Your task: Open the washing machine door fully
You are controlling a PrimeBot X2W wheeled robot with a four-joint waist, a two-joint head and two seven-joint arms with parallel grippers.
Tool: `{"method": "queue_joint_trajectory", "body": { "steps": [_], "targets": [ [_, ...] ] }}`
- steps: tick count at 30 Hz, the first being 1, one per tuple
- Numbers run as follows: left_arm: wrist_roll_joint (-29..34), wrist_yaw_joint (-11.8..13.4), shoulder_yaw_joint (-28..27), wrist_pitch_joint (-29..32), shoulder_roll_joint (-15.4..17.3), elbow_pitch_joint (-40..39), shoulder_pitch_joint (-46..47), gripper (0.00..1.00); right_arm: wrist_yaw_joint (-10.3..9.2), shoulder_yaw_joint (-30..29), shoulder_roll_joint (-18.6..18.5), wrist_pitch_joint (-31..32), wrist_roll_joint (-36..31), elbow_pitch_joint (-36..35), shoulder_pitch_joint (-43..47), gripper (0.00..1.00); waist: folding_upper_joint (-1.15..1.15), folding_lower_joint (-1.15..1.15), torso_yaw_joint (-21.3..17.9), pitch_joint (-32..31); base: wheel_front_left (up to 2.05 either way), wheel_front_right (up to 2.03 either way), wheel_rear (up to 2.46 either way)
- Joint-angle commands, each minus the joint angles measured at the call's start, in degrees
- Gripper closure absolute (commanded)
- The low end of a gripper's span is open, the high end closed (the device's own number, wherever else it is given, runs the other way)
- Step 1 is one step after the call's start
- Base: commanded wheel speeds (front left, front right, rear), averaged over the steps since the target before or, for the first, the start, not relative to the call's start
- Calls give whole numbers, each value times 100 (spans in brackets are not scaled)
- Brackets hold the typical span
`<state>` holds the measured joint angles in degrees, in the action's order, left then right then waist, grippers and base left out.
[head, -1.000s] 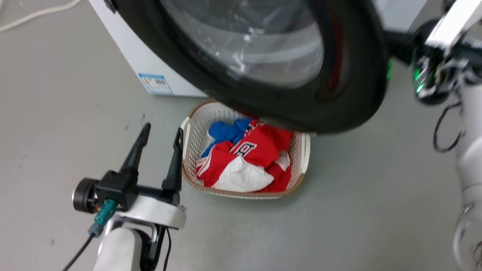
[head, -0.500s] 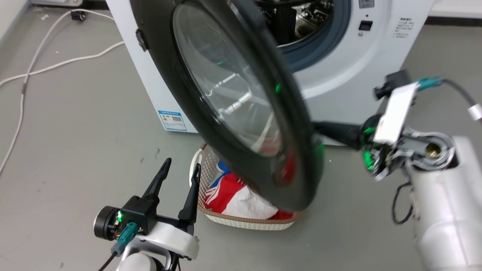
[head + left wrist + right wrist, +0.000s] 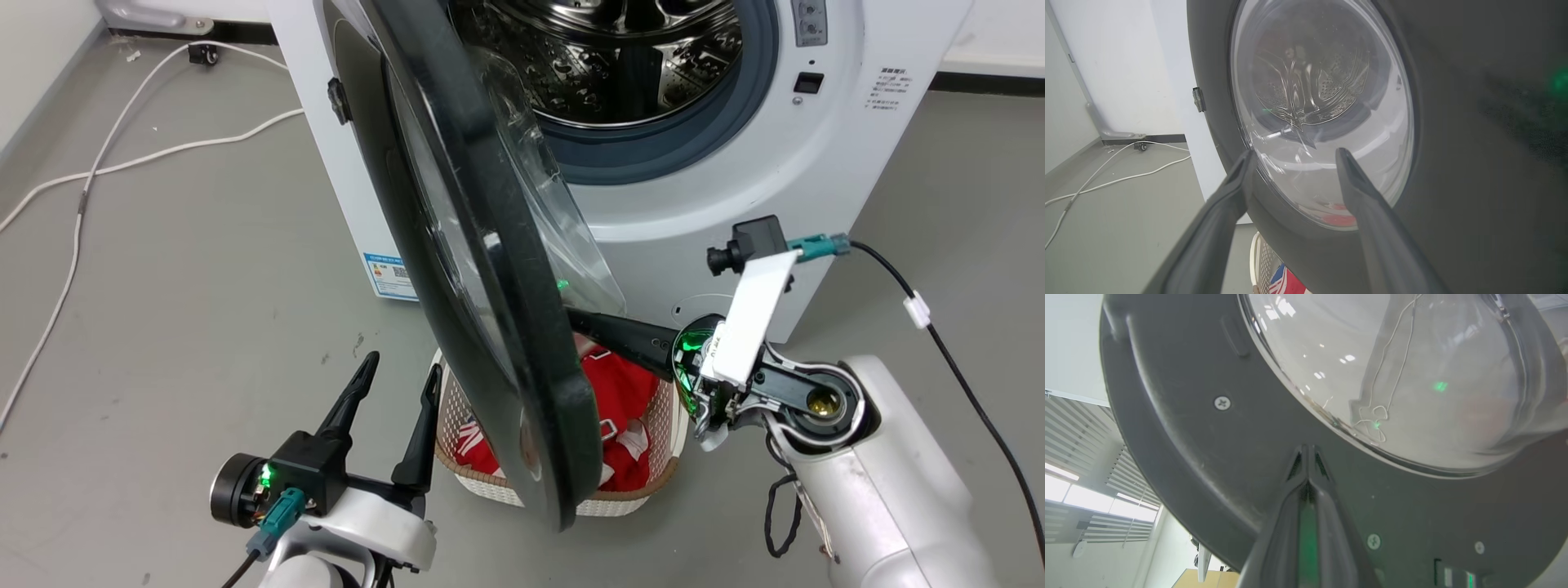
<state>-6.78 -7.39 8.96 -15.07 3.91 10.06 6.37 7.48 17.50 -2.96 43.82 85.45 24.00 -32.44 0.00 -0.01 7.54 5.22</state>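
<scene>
The white washing machine [image 3: 735,188] stands at the top of the head view with its steel drum [image 3: 620,57] exposed. The black washing machine door [image 3: 522,359] is swung out, nearly edge-on to the head camera. My right gripper [image 3: 575,317] is shut, and its tips touch the door's inner face. In the right wrist view the right gripper [image 3: 1306,449] meets the dark rim [image 3: 1208,457] just below the glass bowl [image 3: 1412,375]. On the outer side, my left gripper [image 3: 400,367] is open and holds nothing. In the left wrist view the left gripper [image 3: 1295,152] points at the door window [image 3: 1323,102].
A white laundry basket [image 3: 663,482] with red clothes [image 3: 620,384] sits on the floor under the door's lower edge, between both arms. White cables [image 3: 147,155] trail over the grey floor at the left. A blue label [image 3: 390,276] marks the machine's side.
The head camera has tilted up, bringing the drum into view. The door has swung further out from the machine front, with the shut right gripper following against its inner face.
</scene>
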Motion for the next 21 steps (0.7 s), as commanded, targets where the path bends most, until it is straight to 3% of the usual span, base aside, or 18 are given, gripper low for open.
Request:
{"method": "queue_joint_trajectory", "body": {
  "steps": [1,10,19,20,21],
  "targets": [
    [-4,-7,-2,-15,27,8,-26,0,3,18,14,-115,12,-37,102,100,0,1,-7,-26,0,0,0],
    [11,29,-87,-15,85,7,-152,0,3,-542,-167,-1901,-892,-267,648,100,0,1,-243,-217,0,0,0],
    [-49,124,-293,-14,214,-12,-254,0,3,-1443,-483,-3004,-1711,-548,1755,100,0,1,-554,-421,0,0,0],
    [-58,130,-320,-14,222,-14,-276,0,3,-1505,-513,-3119,-1865,-583,1855,95,0,1,-581,-433,0,0,0],
    [-87,141,-335,-15,225,-2,-305,0,3,-1556,-532,-3202,-2002,-614,1960,68,0,1,-607,-452,0,0,0]
  ]
}}
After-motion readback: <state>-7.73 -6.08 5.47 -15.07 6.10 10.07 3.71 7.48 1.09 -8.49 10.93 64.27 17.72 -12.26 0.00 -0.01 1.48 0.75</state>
